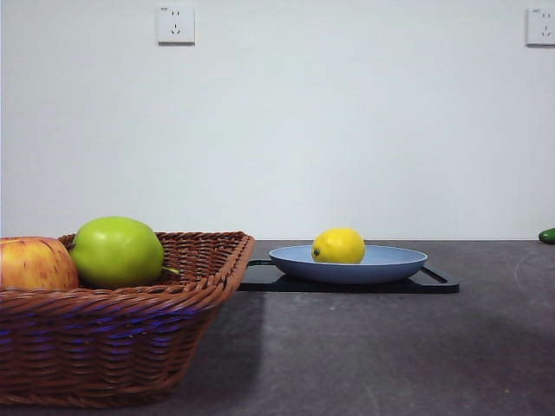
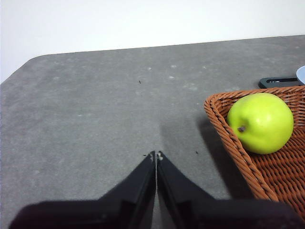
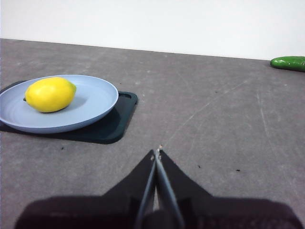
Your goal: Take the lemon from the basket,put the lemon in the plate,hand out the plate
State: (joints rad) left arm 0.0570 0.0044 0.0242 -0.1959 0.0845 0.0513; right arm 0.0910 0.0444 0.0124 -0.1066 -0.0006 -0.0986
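Observation:
The yellow lemon (image 1: pixel 338 246) lies in the light-blue plate (image 1: pixel 395 264), which rests on a flat black tray (image 1: pixel 438 282) at mid table. The right wrist view shows the lemon (image 3: pixel 49 94) in the plate (image 3: pixel 93 102) too. The brown wicker basket (image 1: pixel 113 334) stands at the near left. My left gripper (image 2: pixel 156 155) is shut and empty over bare table beside the basket (image 2: pixel 228 138). My right gripper (image 3: pixel 157 152) is shut and empty over bare table, apart from the plate. Neither gripper shows in the front view.
A green apple (image 1: pixel 117 252) and a red-yellow apple (image 1: pixel 35 264) lie in the basket; the green apple (image 2: pixel 261 122) shows in the left wrist view. A green cucumber (image 3: pixel 289 62) lies at the far right edge (image 1: pixel 547 235).

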